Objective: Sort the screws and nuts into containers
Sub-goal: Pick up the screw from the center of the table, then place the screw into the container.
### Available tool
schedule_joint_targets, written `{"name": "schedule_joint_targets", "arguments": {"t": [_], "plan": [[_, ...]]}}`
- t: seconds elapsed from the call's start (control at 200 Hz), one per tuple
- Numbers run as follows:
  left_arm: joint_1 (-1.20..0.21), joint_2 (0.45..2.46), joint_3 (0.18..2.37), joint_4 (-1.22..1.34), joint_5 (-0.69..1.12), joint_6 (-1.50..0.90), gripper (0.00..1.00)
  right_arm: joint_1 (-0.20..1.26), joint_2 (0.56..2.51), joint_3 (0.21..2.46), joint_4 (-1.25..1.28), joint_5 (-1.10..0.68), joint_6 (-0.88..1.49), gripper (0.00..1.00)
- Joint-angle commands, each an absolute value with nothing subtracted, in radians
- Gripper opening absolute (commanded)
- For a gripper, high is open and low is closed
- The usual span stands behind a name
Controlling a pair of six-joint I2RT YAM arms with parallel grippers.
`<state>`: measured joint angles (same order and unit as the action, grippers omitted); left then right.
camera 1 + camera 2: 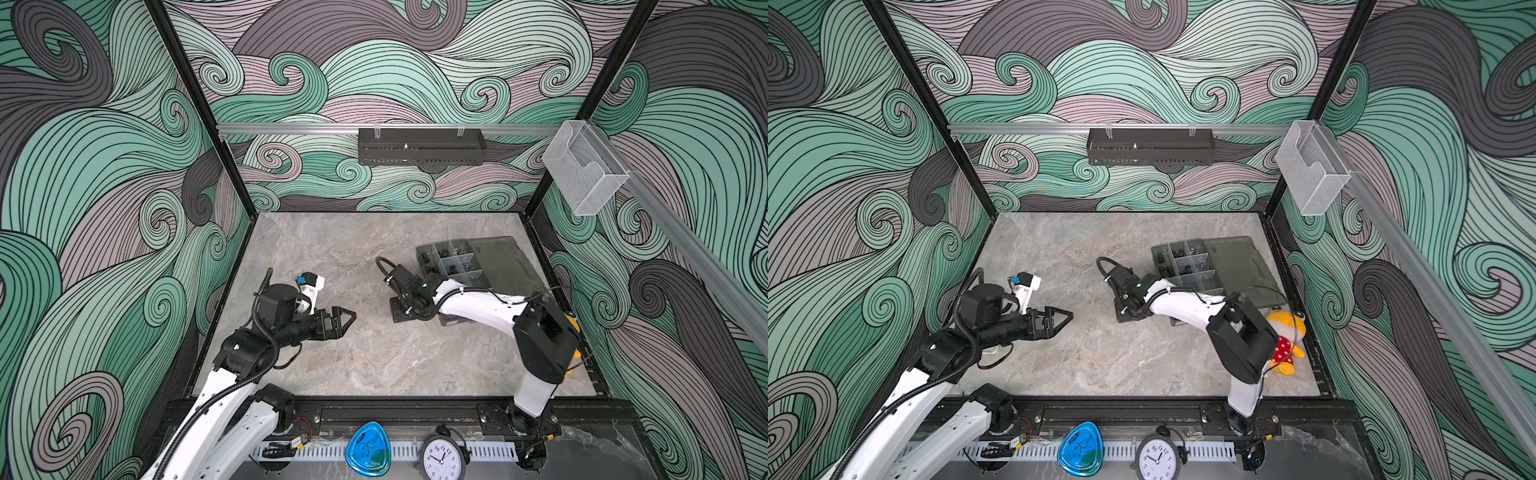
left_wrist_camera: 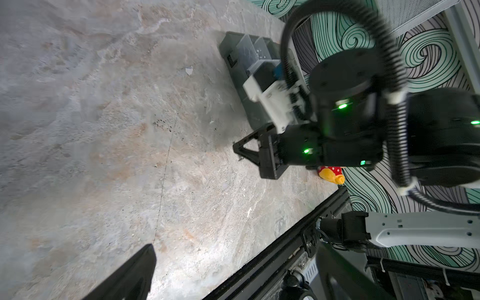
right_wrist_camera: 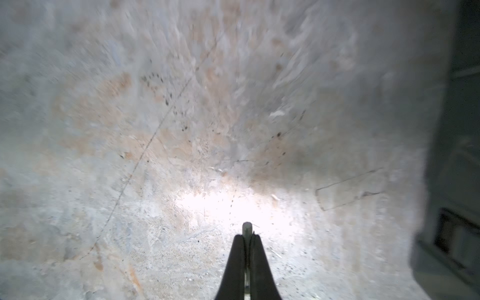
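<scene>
silver screw (image 3: 246, 227), nipped in right pincer (image 3: 246, 237)

Round white clock (image 1: 440, 459) on the front ledge, black numerals 1 to 12 around its face, legible in both top views, blue disc (image 1: 368, 448) beside it, dark scrawled mark on it too small to read

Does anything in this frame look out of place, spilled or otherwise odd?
Yes. A yellow plush doll in a red polka-dot dress lies at the right edge of the table, beside the right arm and close to the organiser box. A toy is no part of sorting fasteners.
</scene>
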<state>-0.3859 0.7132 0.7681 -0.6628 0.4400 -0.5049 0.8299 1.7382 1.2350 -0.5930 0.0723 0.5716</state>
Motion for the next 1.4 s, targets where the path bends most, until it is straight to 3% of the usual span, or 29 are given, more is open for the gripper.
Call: {"name": "schedule_joint_targets", "arguments": {"t": [0.0, 0.245, 0.59, 0.886, 1.226, 1.256, 1.266, 1.276, 1.281, 1.286, 1.291, 1.396], "plan": [[-0.407, 0.775, 0.800, -0.577, 0.485, -0.489, 0.99, 0.735, 1.663, 1.197, -0.608, 0.099, 0.507, 0.00], [-0.486, 0.942, 0.849, -0.481, 0.435, -0.503, 0.99, 0.563, 1.628, 1.170, -0.660, 0.122, 0.352, 0.01], [-0.573, 1.130, 0.991, -0.494, 0.390, -0.472, 0.99, 0.504, 1.640, 1.139, -0.662, 0.143, 0.308, 0.03], [-0.599, 1.123, 0.977, -0.501, 0.366, -0.460, 0.98, 0.499, 1.649, 1.124, -0.637, 0.148, 0.284, 0.16], [-0.600, 1.065, 0.981, -0.542, 0.300, -0.357, 0.99, 0.497, 1.502, 1.131, -0.591, 0.170, 0.261, 0.19], [-0.600, 1.053, 0.989, -0.547, 0.264, -0.318, 0.99, 0.497, 1.461, 1.121, -0.564, 0.180, 0.253, 0.24], [-0.600, 1.048, 0.992, -0.553, 0.251, -0.303, 0.99, 0.497, 1.446, 1.117, -0.555, 0.184, 0.250, 0.39], [-0.600, 1.044, 0.997, -0.557, 0.235, -0.290, 0.99, 0.497, 1.425, 1.112, -0.540, 0.191, 0.244, 0.80], [-0.599, 1.043, 0.999, -0.559, 0.228, -0.282, 0.99, 0.497, 1.425, 1.112, -0.540, 0.191, 0.244, 0.80], [-0.599, 1.041, 1.001, -0.562, 0.220, -0.275, 0.99, 0.497, 1.410, 1.109, -0.533, 0.197, 0.241, 0.95], [-0.600, 1.040, 1.004, -0.565, 0.212, -0.268, 0.99, 0.497, 1.401, 1.108, -0.528, 0.200, 0.239, 0.97], [-0.598, 1.012, 1.065, -0.601, 0.045, -0.119, 0.99, 0.494, 1.245, 1.075, -0.436, 0.285, 0.199, 1.00]]}}
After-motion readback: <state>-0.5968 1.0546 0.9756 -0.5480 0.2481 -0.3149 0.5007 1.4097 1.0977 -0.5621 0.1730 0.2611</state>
